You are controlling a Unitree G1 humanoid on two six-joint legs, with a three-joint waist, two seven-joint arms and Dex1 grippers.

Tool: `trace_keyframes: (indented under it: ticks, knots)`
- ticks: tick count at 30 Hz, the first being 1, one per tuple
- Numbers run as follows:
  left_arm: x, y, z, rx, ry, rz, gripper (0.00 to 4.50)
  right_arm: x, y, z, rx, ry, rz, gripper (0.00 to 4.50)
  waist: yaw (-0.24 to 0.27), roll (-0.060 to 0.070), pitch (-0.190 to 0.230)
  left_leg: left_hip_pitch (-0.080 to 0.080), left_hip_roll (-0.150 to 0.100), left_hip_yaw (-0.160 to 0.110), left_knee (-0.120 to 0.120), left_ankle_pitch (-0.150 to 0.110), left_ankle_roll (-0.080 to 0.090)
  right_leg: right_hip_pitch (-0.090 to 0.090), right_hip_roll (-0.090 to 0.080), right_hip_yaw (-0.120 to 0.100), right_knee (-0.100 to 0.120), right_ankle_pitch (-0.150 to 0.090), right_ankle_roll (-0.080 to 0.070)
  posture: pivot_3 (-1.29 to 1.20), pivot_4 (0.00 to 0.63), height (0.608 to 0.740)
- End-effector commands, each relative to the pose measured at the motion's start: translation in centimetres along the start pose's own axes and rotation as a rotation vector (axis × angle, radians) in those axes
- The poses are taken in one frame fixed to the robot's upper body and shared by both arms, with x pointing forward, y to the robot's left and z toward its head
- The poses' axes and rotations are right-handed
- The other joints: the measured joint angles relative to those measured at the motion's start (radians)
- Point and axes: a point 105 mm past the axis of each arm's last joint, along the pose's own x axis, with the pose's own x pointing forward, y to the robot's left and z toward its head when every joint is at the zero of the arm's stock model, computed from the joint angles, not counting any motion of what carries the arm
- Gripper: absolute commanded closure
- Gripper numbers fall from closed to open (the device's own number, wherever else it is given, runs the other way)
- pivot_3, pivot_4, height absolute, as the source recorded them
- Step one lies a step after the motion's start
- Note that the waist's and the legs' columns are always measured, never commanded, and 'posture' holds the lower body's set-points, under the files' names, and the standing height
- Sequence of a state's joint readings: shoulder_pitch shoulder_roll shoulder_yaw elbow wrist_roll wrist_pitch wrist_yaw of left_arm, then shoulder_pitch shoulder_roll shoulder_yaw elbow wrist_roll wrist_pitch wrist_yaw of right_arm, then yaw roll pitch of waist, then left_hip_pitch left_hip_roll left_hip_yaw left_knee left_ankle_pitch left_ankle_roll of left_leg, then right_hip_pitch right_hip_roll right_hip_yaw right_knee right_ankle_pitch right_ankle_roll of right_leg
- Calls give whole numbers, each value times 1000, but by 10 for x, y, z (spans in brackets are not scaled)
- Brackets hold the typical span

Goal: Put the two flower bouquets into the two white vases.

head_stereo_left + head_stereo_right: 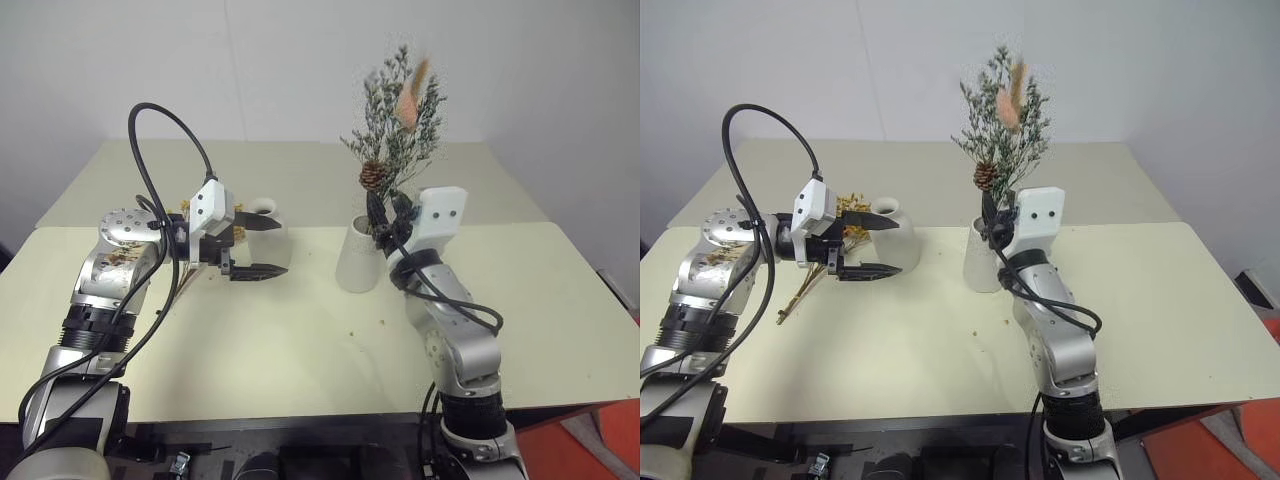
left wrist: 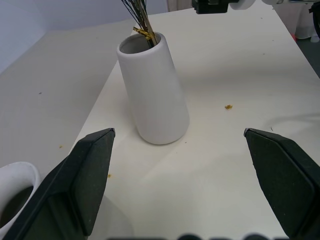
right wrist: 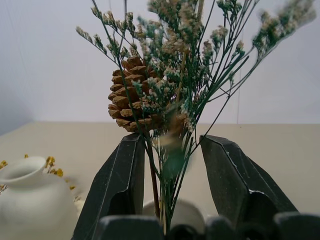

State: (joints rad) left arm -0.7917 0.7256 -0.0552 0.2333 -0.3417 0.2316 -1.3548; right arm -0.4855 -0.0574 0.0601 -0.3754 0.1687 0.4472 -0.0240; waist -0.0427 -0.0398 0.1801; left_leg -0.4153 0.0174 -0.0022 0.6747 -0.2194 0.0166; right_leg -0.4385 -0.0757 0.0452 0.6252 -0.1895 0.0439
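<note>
Grey-green bouquet (image 1: 400,110) with pinecone stands in the cone-shaped white vase (image 1: 357,255); right gripper (image 3: 170,170) spread around its stems. Left gripper (image 1: 255,247) spread wide, empty, near the bottle-shaped vase (image 1: 890,232).

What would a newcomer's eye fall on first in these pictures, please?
Probably the grey-green bouquet with its pinecone, standing tall in the cone-shaped white vase at mid-table, the right end effector parted around its stems. Next, the left end effector, wide open, hovers beside the bottle-shaped vase, where the yellow bouquet lies on the table.
</note>
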Motion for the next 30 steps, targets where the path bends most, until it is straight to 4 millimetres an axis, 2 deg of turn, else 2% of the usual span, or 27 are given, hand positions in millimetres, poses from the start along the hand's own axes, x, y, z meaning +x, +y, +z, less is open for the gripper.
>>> trace_keyframes:
  ticks: [1, 18, 26, 30]
  knots:
    - [-8, 5, 9, 48, -9, 28, 0, -8, -1, 13, -35, -47, 4, 2343, 0, 0, 0, 0, 0, 0, 0, 0, 0, 0, 0, 0, 0, 0, 0, 0, 150, 740]
    - [-5, 5, 7, 47, 1, 18, 0, -31, -4, -15, -173, 143, 101, 2343, 0, 0, 0, 0, 0, 0, 0, 0, 0, 0, 0, 0, 0, -1, 1, 0, 150, 740]
    - [-5, 5, 4, 25, 5, 21, 0, -42, -1, -16, -222, 186, 186, 2343, 1, 0, 0, 0, 0, 0, 0, 0, 0, 0, 0, 0, 0, -2, 1, 0, 150, 740]
    - [-8, 7, 8, -6, 2, 41, 0, -59, -3, -19, -253, 291, 249, 2343, 4, 0, 0, 0, 0, 0, 0, 0, 0, 0, 0, 0, 0, -2, 1, 0, 150, 740]
